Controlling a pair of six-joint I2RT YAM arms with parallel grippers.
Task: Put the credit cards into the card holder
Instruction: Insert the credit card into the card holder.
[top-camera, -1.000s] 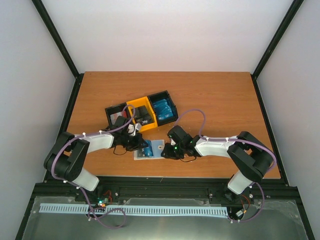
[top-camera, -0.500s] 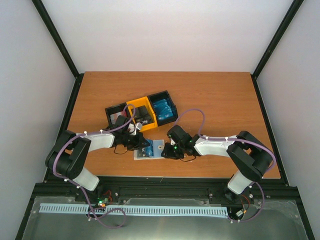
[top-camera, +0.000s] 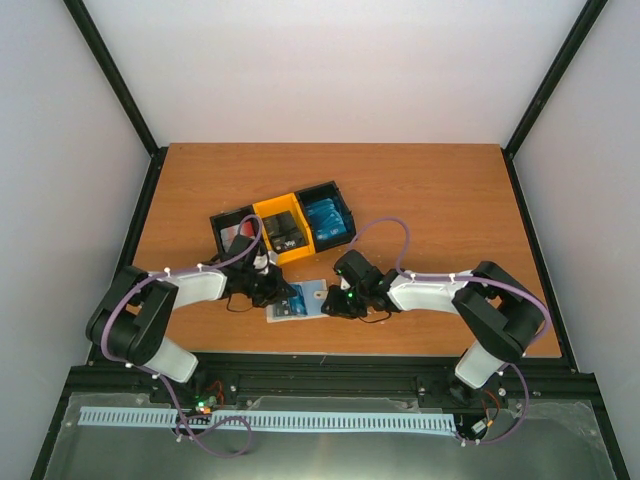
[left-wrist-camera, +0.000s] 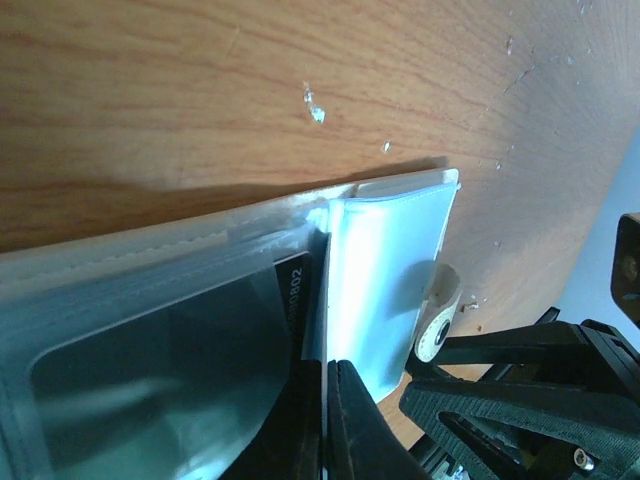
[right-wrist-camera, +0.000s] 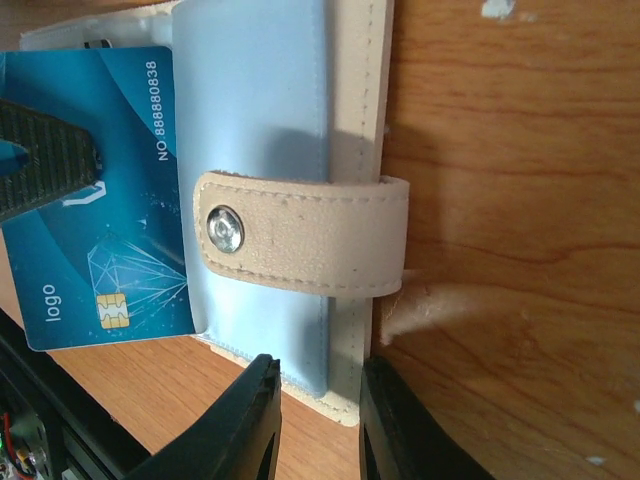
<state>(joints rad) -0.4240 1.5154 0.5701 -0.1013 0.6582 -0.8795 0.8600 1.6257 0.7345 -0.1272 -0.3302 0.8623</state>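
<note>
Since the picture a second earlier, the left arm had shifted slightly, elbow moved outward and wrist eased toward the near edge. I found no change in the right arm, and the card holder (top-camera: 300, 300) had not moved.

Findings:
- The card holder lay open on the worktop (top-camera: 420, 190), between the two wrists and just in front of the black-and-yellow tray (top-camera: 262, 212).
- The snap tab (right-wrist-camera: 300, 240) lay folded across the holder's pale blue panel.
- The left pincer (left-wrist-camera: 324, 385) was pressed together on the blue credit card (right-wrist-camera: 100, 230).
- One long edge of that card was already under the panel, and most of the card was still outside.
- The right pincer (right-wrist-camera: 322, 365) stood spread astride the holder's near edge. I could not tell whether it was touching the holder.

Assessment: the card was being inserted and was not yet seated.

To finish the step well, I would:
- keep the card flat and square to the pocket mouth;
- push along the pocket's own line in short advances;
- have the right pincer brace the holder so that it does not skate across the wood.

The likely faults are a lifted corner catching on the stitched seam, or the clear film buckling. The left pincer should release only once the card is fully in.
</note>
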